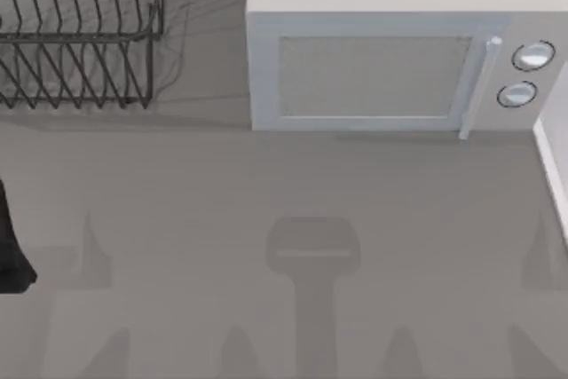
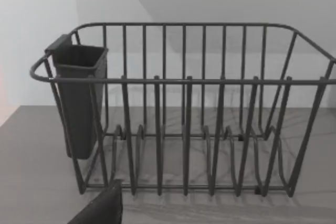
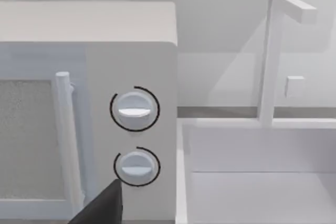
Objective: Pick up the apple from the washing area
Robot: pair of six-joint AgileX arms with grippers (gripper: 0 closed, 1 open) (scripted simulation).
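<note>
Beside the microwave [image 3: 89,103], my right wrist camera is facing the white sink [image 3: 262,171]. No apple is showing, and I cannot tell either claw's state.

Dish rack [image 1: 80,33] stands left of the microwave [image 1: 390,59] (sink [image 3: 252,177] right).

Looks like a kitchen. Has a white microwave [image 1: 390,51] with two round knobs [image 3: 134,109] on a grey counter [image 1: 266,219], a dark wire dish rack [image 2: 184,114] with a cutlery cup [image 2: 79,98], and a white sink [image 3: 257,177] with a tall faucet [image 3: 273,51].
</note>
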